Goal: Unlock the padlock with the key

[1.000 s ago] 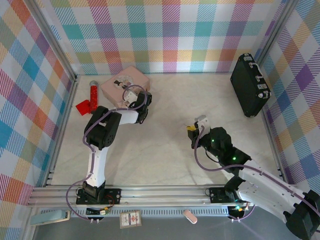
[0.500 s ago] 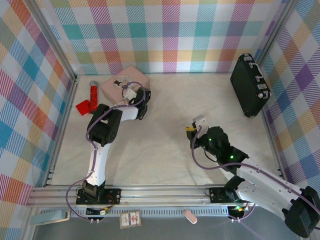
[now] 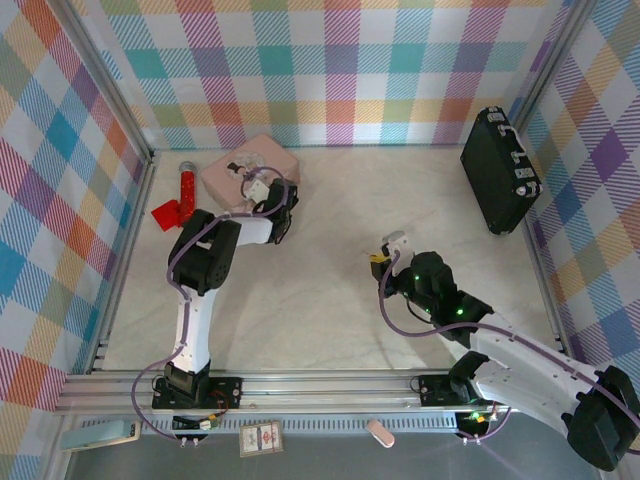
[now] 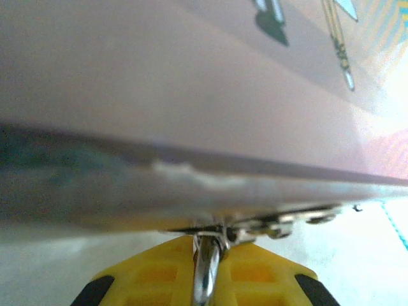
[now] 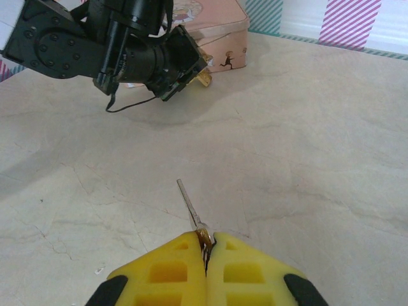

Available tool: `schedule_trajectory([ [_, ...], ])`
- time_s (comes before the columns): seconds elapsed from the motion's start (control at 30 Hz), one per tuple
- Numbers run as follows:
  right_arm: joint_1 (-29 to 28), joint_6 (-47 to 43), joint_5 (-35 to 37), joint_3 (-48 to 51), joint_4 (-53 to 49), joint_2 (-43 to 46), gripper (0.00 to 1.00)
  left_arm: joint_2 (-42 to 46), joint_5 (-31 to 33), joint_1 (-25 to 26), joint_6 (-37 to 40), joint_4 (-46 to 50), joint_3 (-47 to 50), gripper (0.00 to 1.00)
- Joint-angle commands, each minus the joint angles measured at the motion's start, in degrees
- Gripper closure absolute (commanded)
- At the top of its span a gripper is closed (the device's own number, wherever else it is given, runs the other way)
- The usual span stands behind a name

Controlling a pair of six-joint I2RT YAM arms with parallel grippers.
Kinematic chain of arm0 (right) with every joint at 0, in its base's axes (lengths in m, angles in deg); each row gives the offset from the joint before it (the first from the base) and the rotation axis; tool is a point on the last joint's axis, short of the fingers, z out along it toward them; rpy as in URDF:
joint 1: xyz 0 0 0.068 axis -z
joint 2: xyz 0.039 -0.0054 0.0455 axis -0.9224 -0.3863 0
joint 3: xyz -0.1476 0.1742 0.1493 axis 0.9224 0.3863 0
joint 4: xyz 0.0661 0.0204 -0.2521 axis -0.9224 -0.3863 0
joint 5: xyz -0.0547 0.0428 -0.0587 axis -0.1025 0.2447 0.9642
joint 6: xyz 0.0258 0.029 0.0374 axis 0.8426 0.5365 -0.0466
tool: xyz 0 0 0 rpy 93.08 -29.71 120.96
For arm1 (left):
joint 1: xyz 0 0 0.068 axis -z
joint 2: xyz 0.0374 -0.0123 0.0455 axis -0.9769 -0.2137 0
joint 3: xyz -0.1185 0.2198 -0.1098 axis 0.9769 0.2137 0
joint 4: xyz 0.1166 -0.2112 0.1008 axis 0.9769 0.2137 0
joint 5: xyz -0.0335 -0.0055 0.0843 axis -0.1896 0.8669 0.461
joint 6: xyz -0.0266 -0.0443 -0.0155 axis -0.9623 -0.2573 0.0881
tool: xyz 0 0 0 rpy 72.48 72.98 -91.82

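Since a second ago, the left arm has pushed its wrist further toward the back left corner, and the left gripper [image 3: 260, 187] has come up against the near edge of the pink rectangular tin [image 3: 250, 160]. Its jaws have drawn together on the way. The right arm has shifted only a little toward the left.

From the left wrist camera we see the yellow fingers [image 4: 153, 275] pressed close on either side of a thin silvery loop. We take this loop for the shackle of the tiny brass-gold padlock [image 4: 205, 274]. The tin's pink side wall runs blurred across the picture just above it.

The right wrist camera looks across the pale marble-patterned table [image 5: 306, 146]. There the padlock's brass body [image 5: 204, 78] shows at the tip of the left gripper, just beside the front of the tin.

The right gripper [image 5: 205, 245] hangs over the middle of the table, well apart from the padlock. Its yellow fingers are closed tight on the head of the small slim silvery key [image 5: 189, 203], whose blade points out ahead toward the tin.

A red cylinder with a red tag [image 3: 186, 183] lies left of the tin. A black case [image 3: 498, 170] stands by the right wall.
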Motion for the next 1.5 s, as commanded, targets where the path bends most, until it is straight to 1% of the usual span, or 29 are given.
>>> schedule_trajectory([
  [0.0, 0.2, -0.3, 0.0, -0.1, 2.0, -0.4, 1.0, 4.1, -2.2, -0.2, 4.8, 5.5, 3.9, 1.0],
  [0.13, 0.2, -0.2, 0.5, -0.4, 2.0, -1.3, 1.0, 9.8, -9.7, 0.9, 9.4, 5.4, 9.4, 1.0],
  [0.27, 0.1, 0.2, -0.2, -0.7, 2.0, -2.0, 1.0, 15.6, -18.1, 1.1, 11.7, 5.3, 16.4, 1.0],
  [0.33, 0.2, 0.1, -0.3, -0.6, 2.2, -2.2, 1.0, 18.8, -20.1, 2.0, 13.7, 6.6, 19.3, 1.0],
  [0.47, 0.2, -0.6, 1.4, -0.4, 2.6, -3.2, 1.0, 25.5, -19.6, 5.7, 19.6, 14.8, 22.4, 1.0],
  [0.57, 0.1, -0.5, 1.5, -0.5, 2.7, -3.7, 1.0, 30.0, -21.2, 7.1, 21.5, 17.9, 24.7, 1.0],
  [0.7, 0.2, -0.7, 1.7, 0.0, 3.4, -3.7, 1.0, 34.6, -21.2, 10.1, 23.5, 21.3, 26.7, 1.0],
  [0.8, 0.1, -0.8, 2.1, 0.4, 4.1, -4.1, 1.0, 35.7, -20.6, 13.0, 24.6, 23.4, 26.9, 1.0],
  [0.9, 0.1, -0.9, 2.4, 0.4, 4.5, -4.8, 1.0, 35.3, -22.1, 15.2, 25.3, 24.0, 27.2, 1.0],
  [1.07, 0.2, -1.1, 2.8, 0.4, 4.4, -5.4, 1.0, 37.3, -23.6, 17.3, 27.1, 24.5, 28.7, 1.0],
  [1.17, 0.1, -1.1, 2.7, 0.5, 4.6, -5.3, 1.0, 40.8, -23.1, 17.8, 29.0, 24.1, 31.2, 0.91],
  [1.2, 0.2, -1.1, 2.6, 0.5, 4.7, -5.3, 1.0, 42.4, -22.6, 17.9, 29.6, 23.8, 32.3, 0.85],
  [1.3, 0.1, -1.0, 2.4, 0.5, 5.0, -5.5, 1.0, 48.3, -20.3, 17.8, 30.1, 21.5, 37.2, 0.59],
  [1.33, 0.2, -0.9, 2.3, 0.5, 5.0, -5.6, 1.0, 50.7, -19.2, 17.7, 30.0, 21.1, 38.6, 0.54],
  [1.4, 0.2, -1.0, 2.2, 0.5, 5.0, -5.7, 1.0, 55.9, -17.9, 17.7, 31.2, 20.4, 41.1, 0.46],
  [1.47, 0.1, -0.9, 2.0, 0.6, 5.1, -5.7, 1.0, 60.4, -16.8, 17.7, 31.9, 19.7, 43.8, 0.42],
])
